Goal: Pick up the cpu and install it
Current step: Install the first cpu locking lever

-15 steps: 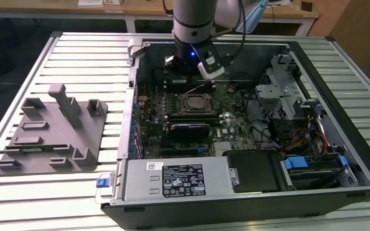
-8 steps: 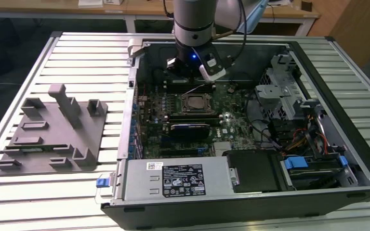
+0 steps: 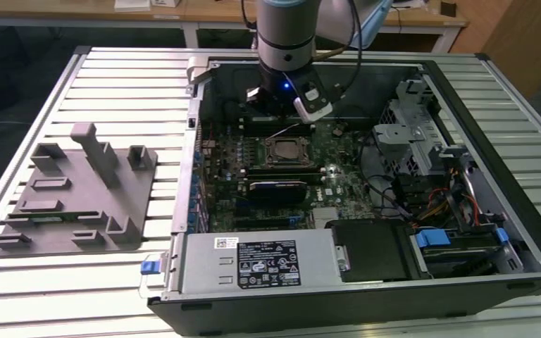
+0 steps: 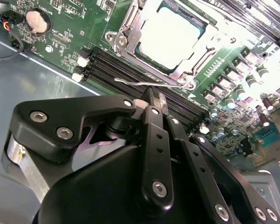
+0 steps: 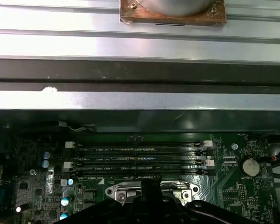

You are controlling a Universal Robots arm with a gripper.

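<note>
The cpu (image 3: 284, 149) lies flat inside the black socket frame (image 3: 284, 160) in the middle of the motherboard, silvery top up. In the second wrist view the cpu (image 4: 170, 39) shows bright under the metal socket frame (image 4: 126, 35), and a thin wire lever (image 4: 147, 83) sticks out from the frame's corner. My gripper (image 4: 154, 97) hangs just above that lever with its fingers pressed together and nothing between them. In the exterior view the gripper (image 3: 280, 113) is over the board a little behind the socket. The first wrist view has the socket frame (image 5: 177, 191) partly behind the gripper (image 5: 149, 189).
Empty memory slots (image 5: 140, 158) lie between the socket and the case wall (image 5: 140, 100). A coin battery (image 4: 36, 21) sits nearby. The grey power supply box (image 3: 251, 260) fills the case front; a drive cage (image 3: 421, 141) and cables stand at the exterior view's right. A grey fixture (image 3: 73, 197) rests outside, left.
</note>
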